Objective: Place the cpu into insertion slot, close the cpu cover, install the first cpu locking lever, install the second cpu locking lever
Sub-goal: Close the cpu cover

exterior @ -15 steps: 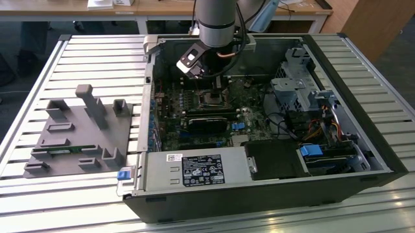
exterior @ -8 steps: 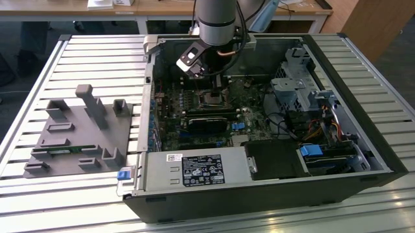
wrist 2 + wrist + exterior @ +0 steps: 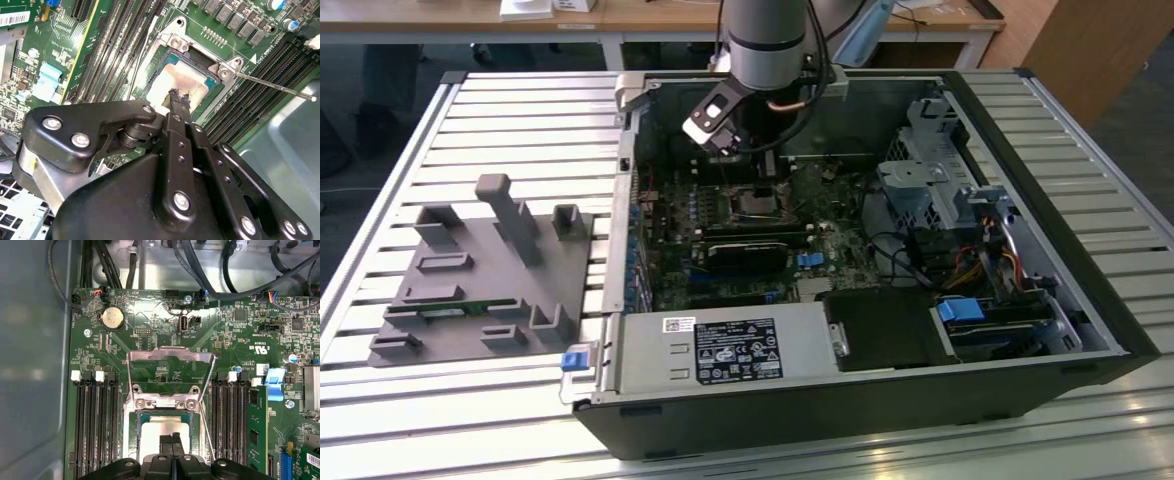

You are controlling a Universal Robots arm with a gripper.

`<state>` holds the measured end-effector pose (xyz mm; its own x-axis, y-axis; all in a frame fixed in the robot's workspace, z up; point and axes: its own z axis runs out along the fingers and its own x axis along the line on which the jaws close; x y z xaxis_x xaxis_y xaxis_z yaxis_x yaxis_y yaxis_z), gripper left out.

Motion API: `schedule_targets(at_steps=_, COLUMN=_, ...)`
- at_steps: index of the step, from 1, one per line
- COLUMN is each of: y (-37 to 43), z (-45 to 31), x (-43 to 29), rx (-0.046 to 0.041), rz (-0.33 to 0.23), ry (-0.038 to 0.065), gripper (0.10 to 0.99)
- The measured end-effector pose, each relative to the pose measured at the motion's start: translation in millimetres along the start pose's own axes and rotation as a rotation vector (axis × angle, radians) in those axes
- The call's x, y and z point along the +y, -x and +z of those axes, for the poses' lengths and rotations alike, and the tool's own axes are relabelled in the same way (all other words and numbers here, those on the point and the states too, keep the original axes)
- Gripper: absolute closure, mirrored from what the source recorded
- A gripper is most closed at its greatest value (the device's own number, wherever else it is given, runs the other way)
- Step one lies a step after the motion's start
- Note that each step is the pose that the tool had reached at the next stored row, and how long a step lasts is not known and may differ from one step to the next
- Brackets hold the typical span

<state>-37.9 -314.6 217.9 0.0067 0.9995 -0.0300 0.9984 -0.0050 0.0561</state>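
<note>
The whole computer case (image 3: 854,420) is seen from up high, pretty far back, in the exterior view; the insertion slot (image 3: 162,415) (image 3: 192,62) is shared, way closer, by both wrist views.

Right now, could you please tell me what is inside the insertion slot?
The cpu lies in the insertion slot, pale top up. The gripper, fingers together, covers part of its top, so the seating there is hidden. The cpu cover stands open.

My end effector (image 3: 170,439) sits directly above the cpu (image 3: 150,437), which lies in the insertion slot (image 3: 138,416). The cpu cover (image 3: 170,354) stands raised at one edge, with memory slots (image 3: 95,430) flanking.
</note>
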Motion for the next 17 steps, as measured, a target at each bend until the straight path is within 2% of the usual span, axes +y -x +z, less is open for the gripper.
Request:
schedule_targets(at_steps=4, y=0.2, z=-1.0, x=0.0, rx=-0.0003, rz=0.001, ry=0.000, gripper=0.980)
schedule_targets(at_steps=7, y=0.2, z=-5.5, x=0.3, rx=0.0005, rz=0.001, ry=0.000, gripper=0.980)
schedule_targets(at_steps=10, y=0.4, z=-13.3, x=0.7, rx=0.0007, rz=0.001, ry=0.000, gripper=0.980)
schedule_targets(at_steps=15, y=1.1, z=-33.7, x=1.9, rx=0.0006, rz=0.001, ry=0.000, gripper=0.980)
schedule_targets(at_steps=17, y=1.2, z=-38.5, x=2.1, rx=0.0006, rz=0.001, ry=0.000, gripper=0.980)
